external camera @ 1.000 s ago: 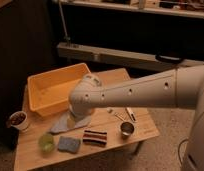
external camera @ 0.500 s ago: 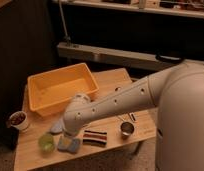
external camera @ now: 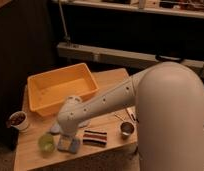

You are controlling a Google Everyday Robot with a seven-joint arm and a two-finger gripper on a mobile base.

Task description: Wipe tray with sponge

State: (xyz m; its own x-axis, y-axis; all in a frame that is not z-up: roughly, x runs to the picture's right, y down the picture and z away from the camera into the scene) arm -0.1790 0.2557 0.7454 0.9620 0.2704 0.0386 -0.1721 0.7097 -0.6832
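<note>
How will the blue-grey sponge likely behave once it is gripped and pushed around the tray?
The sponge looks thin and flat, so it is probably light and squashy. Lying flat on the wooden table, it shouldn't roll. The open gripper hangs just above it.

**Tray** [external camera: 61,90]: large yellow-orange rectangular plastic tub with raised sloping walls and a rim. It stands upright, mouth up, with its bare floor showing. It sits on the back left part of the table [external camera: 111,82], close to the left edge, with its long sides slightly askew to the table's edges.

**Sponge** [external camera: 70,146]: small flat blue-grey pad with rounded corners. It lies flat near the table's front edge, left of middle and well apart from the tray. The gripper [external camera: 69,139] is directly over it and partly covers it.
</note>
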